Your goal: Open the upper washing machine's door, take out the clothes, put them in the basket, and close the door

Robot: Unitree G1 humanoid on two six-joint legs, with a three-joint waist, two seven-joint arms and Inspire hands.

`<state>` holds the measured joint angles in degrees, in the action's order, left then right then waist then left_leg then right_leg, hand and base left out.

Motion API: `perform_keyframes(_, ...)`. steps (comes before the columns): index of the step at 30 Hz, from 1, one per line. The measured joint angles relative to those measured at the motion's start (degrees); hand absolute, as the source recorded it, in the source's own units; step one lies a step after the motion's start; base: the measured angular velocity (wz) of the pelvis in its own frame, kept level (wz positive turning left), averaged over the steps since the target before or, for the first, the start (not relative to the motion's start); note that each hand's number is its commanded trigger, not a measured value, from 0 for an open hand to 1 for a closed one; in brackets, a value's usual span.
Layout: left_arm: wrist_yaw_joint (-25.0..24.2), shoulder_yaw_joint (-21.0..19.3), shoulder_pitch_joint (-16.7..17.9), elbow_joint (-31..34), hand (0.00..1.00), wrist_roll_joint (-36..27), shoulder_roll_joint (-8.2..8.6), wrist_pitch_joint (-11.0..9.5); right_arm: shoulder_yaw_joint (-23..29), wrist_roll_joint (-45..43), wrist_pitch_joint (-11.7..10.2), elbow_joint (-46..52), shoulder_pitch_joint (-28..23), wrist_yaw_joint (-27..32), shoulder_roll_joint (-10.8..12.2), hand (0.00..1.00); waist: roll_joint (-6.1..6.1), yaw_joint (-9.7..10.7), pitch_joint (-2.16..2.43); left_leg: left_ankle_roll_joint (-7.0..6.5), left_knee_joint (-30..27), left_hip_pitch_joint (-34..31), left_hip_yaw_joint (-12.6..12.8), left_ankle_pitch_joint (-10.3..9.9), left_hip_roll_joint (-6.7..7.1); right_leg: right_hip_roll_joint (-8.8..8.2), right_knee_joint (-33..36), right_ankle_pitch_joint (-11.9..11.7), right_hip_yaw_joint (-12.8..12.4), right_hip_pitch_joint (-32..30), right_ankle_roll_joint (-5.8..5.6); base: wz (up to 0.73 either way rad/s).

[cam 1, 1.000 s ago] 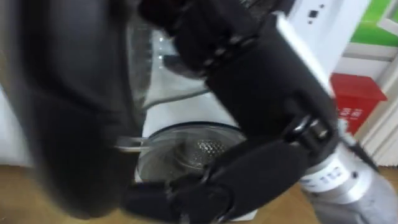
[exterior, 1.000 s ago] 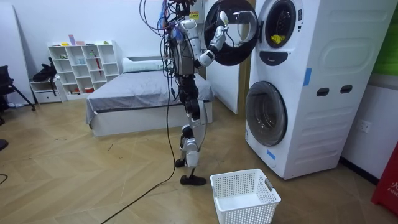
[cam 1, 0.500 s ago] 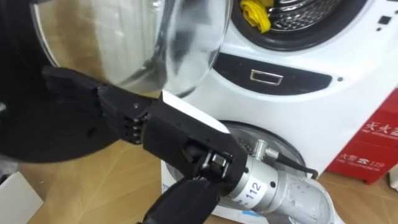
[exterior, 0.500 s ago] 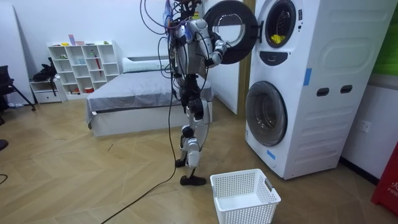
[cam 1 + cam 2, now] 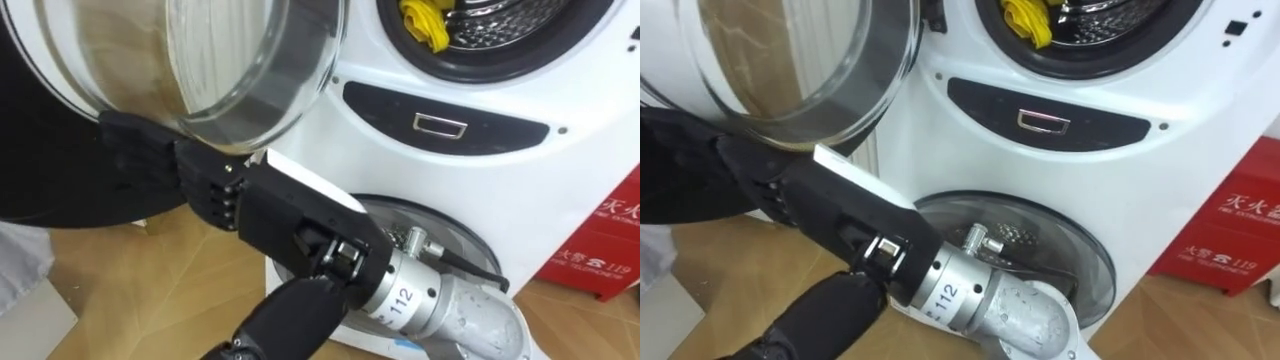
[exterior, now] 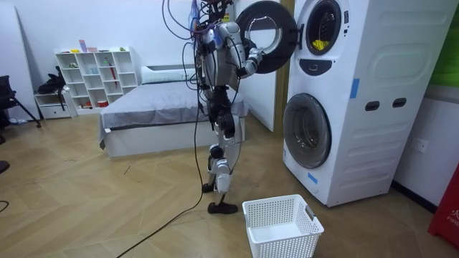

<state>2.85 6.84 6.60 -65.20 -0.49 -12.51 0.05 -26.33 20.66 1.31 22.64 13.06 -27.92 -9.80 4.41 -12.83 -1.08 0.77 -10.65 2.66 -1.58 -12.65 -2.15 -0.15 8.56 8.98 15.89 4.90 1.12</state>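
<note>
In the left eye view the right robot hand (image 5: 250, 195) is pressed flat, fingers straight and nothing held, against the opened black-rimmed glass door (image 5: 240, 60); the crumpled yellow cloth (image 5: 422, 22) is seen inside the upper drum (image 5: 500, 25), so the picking is judged undone. In the room view a white plastic basket (image 6: 282, 226) is set on the floor (image 6: 107, 208). In the right eye view the cloth's long axis is judged slanted down-right toward the drum's lip.
</note>
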Motion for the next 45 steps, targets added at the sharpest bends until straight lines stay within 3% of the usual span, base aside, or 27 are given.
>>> perform_keyframes(7, 0.9, -0.6, 1.0, 0.0, 0.00, -0.2, 0.59, 0.0, 2.5, -1.0, 0.0, -0.1, -3.5, 2.3, -0.7, 0.00, -0.58, 1.9, -0.08, 0.00, -0.2, 0.6, -0.1, 0.0, 0.14, -0.18, 0.0, 0.0, 0.3, 1.1, -0.02, 0.06)
perform_keyframes(12, 2.0, -1.4, 1.9, 0.0, 0.00, -1.2, 1.15, -0.1, 5.2, -1.3, 0.0, -0.2, -8.4, 4.3, -3.2, 0.00, -1.01, 3.8, -0.11, -0.06, -0.1, 0.8, 0.4, 0.0, 0.31, -0.40, 0.0, 0.1, 0.5, 1.1, -0.13, -0.05)
perform_keyframes(17, 1.4, -2.9, 4.6, -0.3, 0.00, -1.1, 1.35, -0.4, 13.3, -1.8, -0.2, 0.2, -10.9, 8.9, -3.8, 0.00, -1.76, 6.6, 0.59, -0.14, -0.2, 1.0, 0.7, 0.1, 0.45, -0.46, 0.0, 0.1, -0.1, 1.1, -0.24, -0.04)
perform_keyframes(24, 1.4, -4.0, 6.9, -0.4, 0.00, 0.1, 1.68, -0.4, 20.6, -1.9, -1.8, 0.2, -10.9, 13.3, -3.6, 0.00, -1.77, 9.3, 0.93, -0.17, -0.4, 1.0, 0.8, 0.1, 0.48, -0.52, 0.0, 0.2, 0.1, 1.2, -0.29, 0.00)
perform_keyframes(32, 1.3, -6.7, 6.9, -0.2, 0.00, 3.2, 1.97, -0.4, 23.9, -3.3, -2.6, 0.4, -10.6, 16.7, -3.5, 0.00, -1.18, 9.2, 0.97, -0.17, -0.6, 1.7, 0.8, 0.1, 0.51, -0.56, 0.1, 0.2, 0.0, 2.1, -0.34, 0.01)
perform_keyframes(38, 1.5, -8.7, 6.2, -0.2, 0.00, 3.5, 2.50, -0.4, 23.7, -3.2, -2.6, 0.4, -8.0, 18.4, -3.5, 0.00, -0.69, 7.6, 0.66, -0.15, -0.7, 1.7, 1.0, 0.1, 0.52, -0.59, 0.0, 0.2, -0.2, 2.1, -0.35, -0.02)
perform_keyframes(42, 2.4, -8.8, 5.7, -0.3, 0.00, 3.4, 2.40, 0.1, 22.4, -3.5, -2.6, -0.4, -5.0, 20.4, -3.5, 0.00, -0.12, 6.4, 0.12, -0.17, -0.7, 1.6, 0.8, 0.1, 0.61, -0.62, 0.0, 0.2, -0.1, 2.1, -0.40, 0.02)
perform_keyframes(45, 2.8, -8.8, 5.4, -0.6, 0.00, 3.4, 2.40, 0.3, 20.6, -3.7, -2.6, -2.4, -2.8, 22.5, -3.5, 0.00, 0.31, 6.0, 0.20, -0.17, -0.9, 1.3, 0.1, 0.1, 0.62, -0.58, 0.0, 0.2, 0.0, 2.1, -0.41, 0.12)
